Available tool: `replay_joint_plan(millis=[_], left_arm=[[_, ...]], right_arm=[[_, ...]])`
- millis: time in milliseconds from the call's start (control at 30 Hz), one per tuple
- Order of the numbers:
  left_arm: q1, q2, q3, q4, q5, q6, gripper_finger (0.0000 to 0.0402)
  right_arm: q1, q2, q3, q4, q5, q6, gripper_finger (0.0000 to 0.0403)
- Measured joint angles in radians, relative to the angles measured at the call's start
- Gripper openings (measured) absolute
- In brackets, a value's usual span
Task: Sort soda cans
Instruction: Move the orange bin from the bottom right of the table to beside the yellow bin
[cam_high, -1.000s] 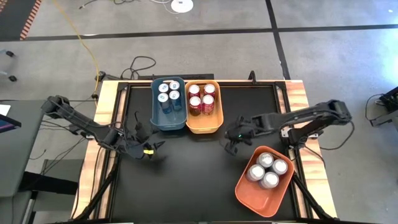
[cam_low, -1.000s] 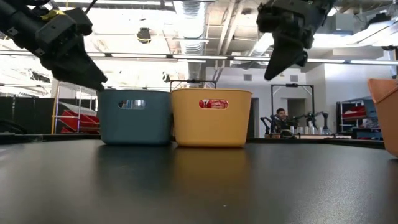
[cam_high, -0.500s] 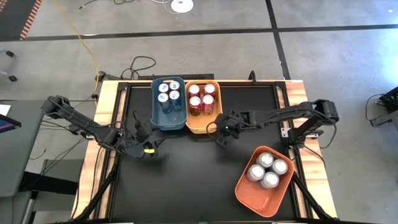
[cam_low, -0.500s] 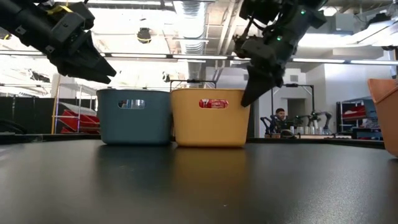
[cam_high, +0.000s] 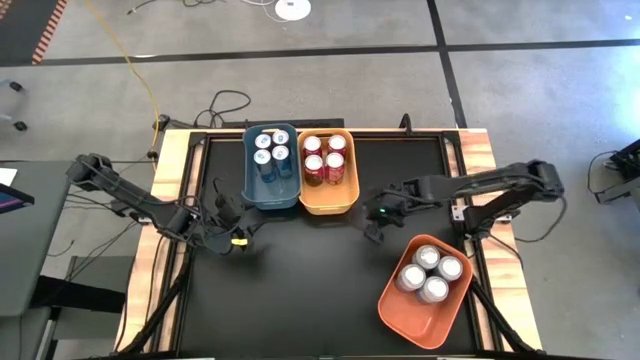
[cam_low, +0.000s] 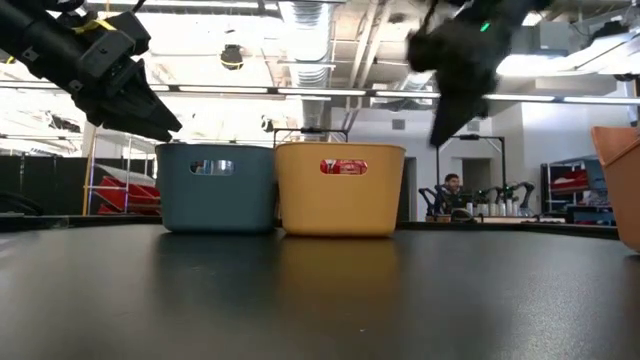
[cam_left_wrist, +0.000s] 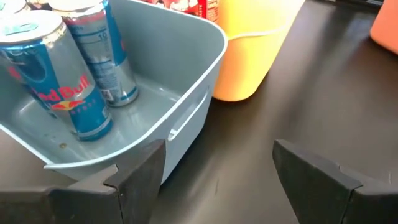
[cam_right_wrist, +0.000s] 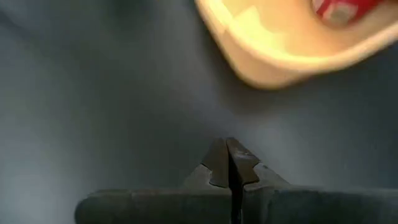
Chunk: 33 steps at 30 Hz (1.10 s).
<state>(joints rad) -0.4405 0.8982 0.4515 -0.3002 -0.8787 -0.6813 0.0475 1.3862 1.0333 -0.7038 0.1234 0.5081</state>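
All 12 soda cans sit sorted in smooth plastic bins: 4 blue cans (cam_high: 270, 148) in the blue-grey bin (cam_high: 270, 195), 4 red cans (cam_high: 325, 158) in the yellow bin (cam_high: 326, 203), 4 silver cans (cam_high: 431, 273) in the orange bin (cam_high: 412, 318). The left gripper (cam_high: 240, 241) hovers empty, fingers spread, just beside the blue-grey bin. The right gripper (cam_high: 372, 234), pinched together on nothing, hangs between the yellow and orange bins.

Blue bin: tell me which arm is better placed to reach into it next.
Probably left. The left pincer hangs open close to the blue bin, whose blue cans show in its wrist view. The right pincer is shut, beyond the yellow bin.
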Motion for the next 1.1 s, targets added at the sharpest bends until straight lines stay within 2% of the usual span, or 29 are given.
replay_joint_plan(millis=[133,300,467,600,733,900,1100], left_arm=[[0.002,0.000,0.000,0.002,-0.002,0.002,0.0290],[0.006,0.025,0.000,0.001,-0.022,0.006,0.0290],[0.006,0.053,0.000,0.005,-0.025,0.004,0.0290],[0.014,0.053,0.000,0.025,-0.037,0.011,0.0290],[0.033,0.053,0.000,0.057,-0.043,0.038,0.0290],[0.048,0.053,0.000,0.076,-0.043,0.067,0.0290],[0.057,0.053,0.000,0.072,-0.043,0.079,0.0290]], right_arm=[[0.086,-0.087,0.042,-0.074,-0.043,0.135,0.0000],[0.269,-0.152,0.094,-0.130,-0.131,0.309,0.0000],[0.465,-0.167,0.117,-0.184,-0.146,0.536,0.0000],[0.553,-0.147,0.118,-0.173,-0.157,0.704,0.0000],[0.558,-0.137,0.118,-0.245,-0.138,0.722,0.0000],[0.496,-0.154,0.118,-0.445,-0.009,0.729,0.0000],[0.403,-0.183,0.119,-0.505,-0.007,0.646,0.0021]])
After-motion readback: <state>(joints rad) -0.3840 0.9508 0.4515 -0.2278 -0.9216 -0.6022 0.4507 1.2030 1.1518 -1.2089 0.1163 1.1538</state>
